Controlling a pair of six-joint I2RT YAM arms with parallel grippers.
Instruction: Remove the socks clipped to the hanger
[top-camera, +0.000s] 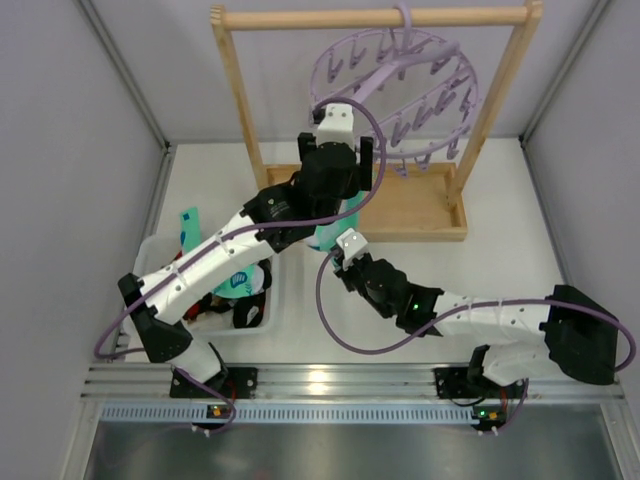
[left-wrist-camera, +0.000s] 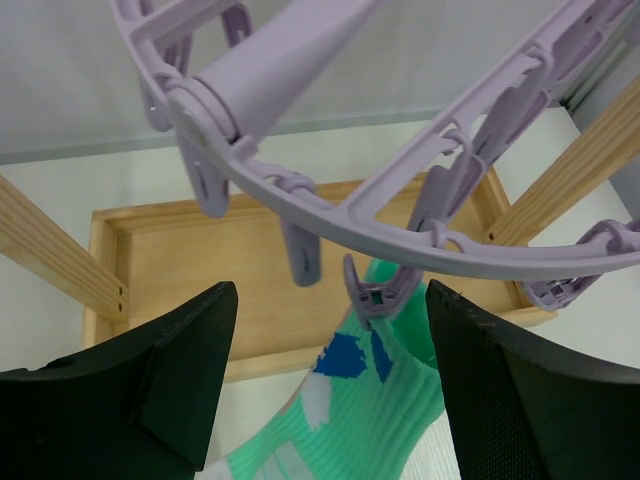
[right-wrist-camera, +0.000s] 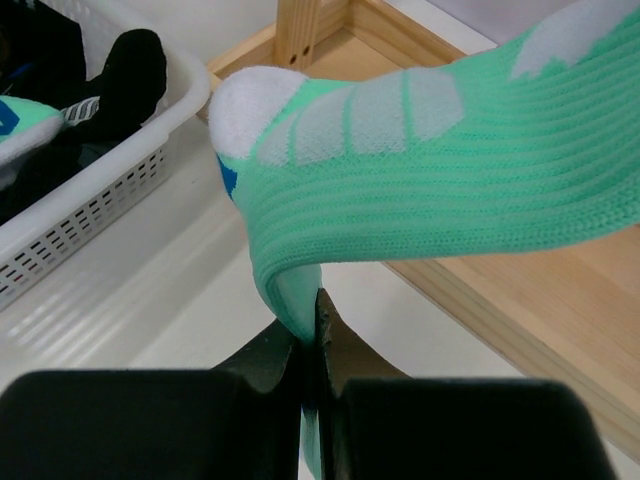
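The lavender hanger (top-camera: 400, 80) hangs from the wooden rack's top bar. One mint-green sock (left-wrist-camera: 370, 410) with a blue patch hangs from a clip peg (left-wrist-camera: 372, 298) on the hanger's ring (left-wrist-camera: 400, 200). My left gripper (left-wrist-camera: 330, 290) is raised under the ring and is open, its fingers on either side of that peg and the sock's cuff without touching them. My right gripper (right-wrist-camera: 315, 310) is shut on the sock's lower end (right-wrist-camera: 450, 170), low over the table and in front of the rack. In the top view the sock (top-camera: 330, 235) runs between the left gripper (top-camera: 337, 150) and the right gripper (top-camera: 338, 250).
A white basket (top-camera: 150, 250) at the left holds several socks, black and mint among them (top-camera: 240, 282). The wooden rack's base tray (top-camera: 420, 205) and uprights (top-camera: 240, 110) stand behind the grippers. Many empty pegs (top-camera: 430, 110) dangle from the hanger.
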